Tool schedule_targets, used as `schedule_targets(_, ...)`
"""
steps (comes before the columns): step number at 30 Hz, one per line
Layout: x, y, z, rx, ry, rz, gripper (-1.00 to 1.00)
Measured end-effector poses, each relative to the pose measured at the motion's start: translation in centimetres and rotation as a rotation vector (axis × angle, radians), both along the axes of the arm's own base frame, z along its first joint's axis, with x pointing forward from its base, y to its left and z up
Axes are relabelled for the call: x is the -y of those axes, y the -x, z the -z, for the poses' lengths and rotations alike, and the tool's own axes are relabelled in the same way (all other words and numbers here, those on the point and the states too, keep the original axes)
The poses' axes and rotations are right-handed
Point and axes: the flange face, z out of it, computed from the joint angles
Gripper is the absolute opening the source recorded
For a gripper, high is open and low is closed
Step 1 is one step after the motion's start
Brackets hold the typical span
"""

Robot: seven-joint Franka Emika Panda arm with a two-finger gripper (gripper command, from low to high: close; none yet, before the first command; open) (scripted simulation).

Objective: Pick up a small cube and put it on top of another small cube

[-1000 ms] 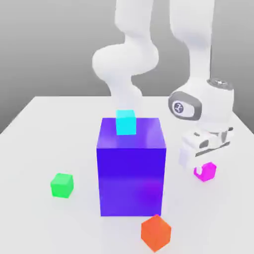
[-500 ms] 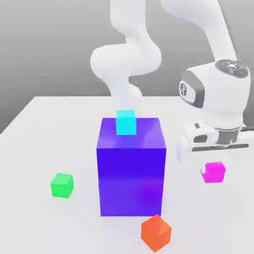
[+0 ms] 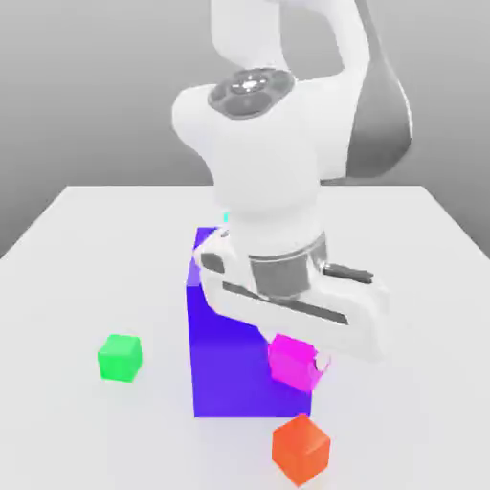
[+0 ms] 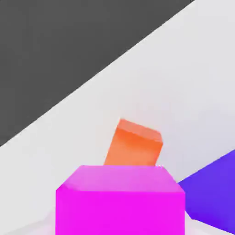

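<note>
The magenta cube (image 3: 293, 361) is clamped in the end effector (image 3: 299, 362), just below the centre of the exterior view and toward its right. It hangs in front of the purple block (image 3: 239, 364), above the orange-red cube (image 3: 300, 450) at the lower edge of the frame. The target, the green cube (image 3: 120, 358), sits on the table (image 3: 57, 421) at the lower left of the frame. A cyan cube (image 3: 227, 217) shows as a sliver behind the arm, near the upper middle.

I judge the step in hand to be the carry toward the green cube. Recommended procedure: maintain the grip, keep enough height to pass the purple block (its near face is the main collision hazard), and traverse toward the exterior view's left. Align above the green cube before descending. Match the wrist rotation to its faces, lower slowly, and release only when the magenta cube bears fully on its top; an offset placement could topple it.

The arm (image 3: 268, 163) reaches down from the top of the frame to its centre. The hand (image 3: 297, 297) points downward and is turned at an angle, its wide housing sloping down toward the exterior view's right.
</note>
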Motion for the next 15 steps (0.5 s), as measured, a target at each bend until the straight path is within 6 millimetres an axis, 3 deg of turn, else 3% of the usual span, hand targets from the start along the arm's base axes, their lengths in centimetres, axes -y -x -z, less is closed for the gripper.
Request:
schedule_targets(4, 6.4, 2.8, 0.7, 0.012, 0.041, 0.086, -1.0)
schedule_targets(7, 9.8, 5.9, 1.7, 0.022, 0.08, 0.116, -1.0)
schedule_targets(15, 15.8, 15.4, 4.4, 0.042, 0.17, 0.174, -1.0)
